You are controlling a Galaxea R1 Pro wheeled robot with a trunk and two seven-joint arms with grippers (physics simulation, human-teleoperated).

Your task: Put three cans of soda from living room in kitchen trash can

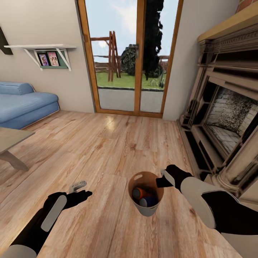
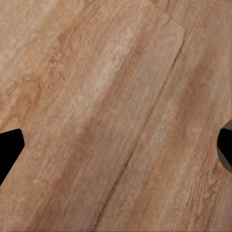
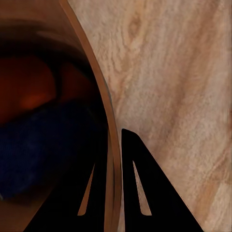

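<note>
Above the light wood plank floor [image 1: 107,150], my right pincer [image 1: 162,178] clamps the rim of the pale grey-beige round bin [image 1: 145,209]. Orange [image 1: 140,194] and dark blue cans [image 1: 149,201] lie inside; my left pincer [image 1: 79,190] hangs released.

A light wood floor [image 1: 107,143] lies under my grippers. Ahead of them stand glass doors [image 1: 130,57] with a wood frame, showing grass and sky. A blue sofa [image 1: 25,104] and white shelf [image 1: 43,48] are past my left gripper, a fireplace [image 1: 222,118] beside my right.
</note>
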